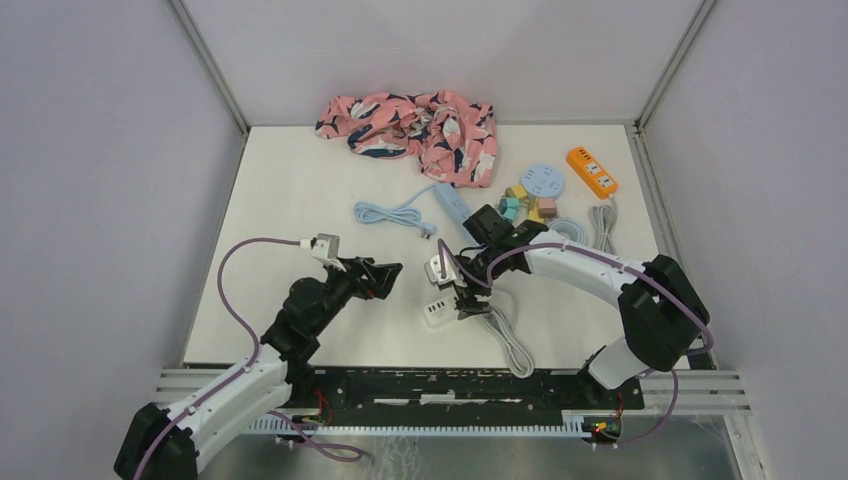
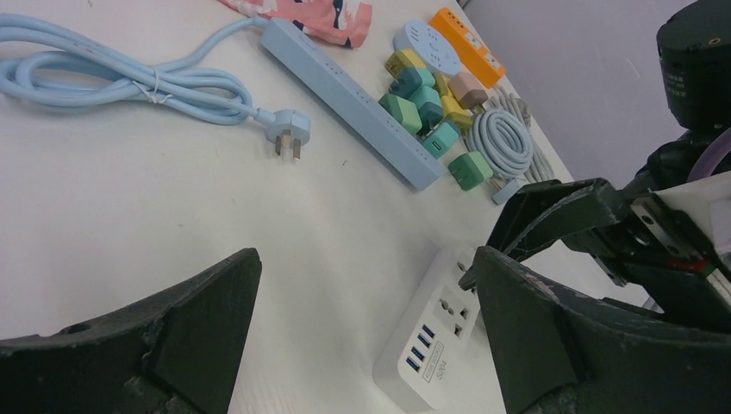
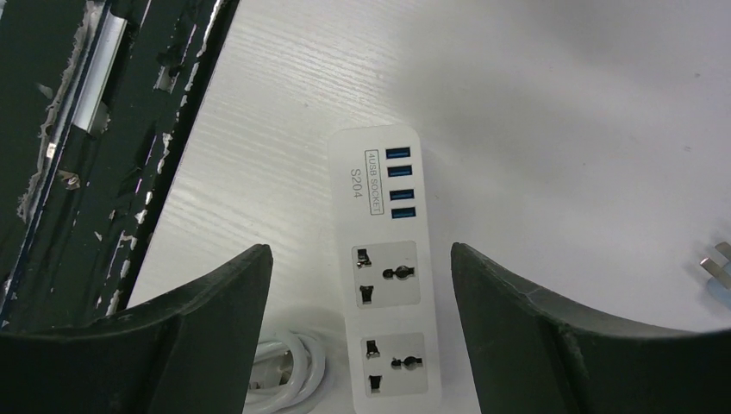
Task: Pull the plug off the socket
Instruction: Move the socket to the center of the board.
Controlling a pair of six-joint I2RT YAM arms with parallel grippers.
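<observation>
A white power strip (image 3: 384, 267) with several blue USB ports and two universal sockets lies flat on the table; it also shows in the top view (image 1: 436, 312) and the left wrist view (image 2: 435, 341). Both sockets that show are empty; no plug shows in it. My right gripper (image 3: 362, 332) is open, just above the strip, with one finger on each side of it (image 1: 467, 300). My left gripper (image 2: 366, 336) is open and empty, a short way left of the strip (image 1: 388, 278). The strip's white cable (image 3: 289, 371) lies coiled beside it.
A light blue power strip (image 2: 349, 99) with its loose plug (image 2: 289, 140) and cable lies further back. Coloured adapters (image 2: 422, 99), a round blue socket (image 1: 543, 180), an orange strip (image 1: 591, 170), a grey cable coil (image 2: 502, 142) and a pink cloth (image 1: 410, 125) lie beyond. The black rail (image 3: 86, 129) runs along the near edge.
</observation>
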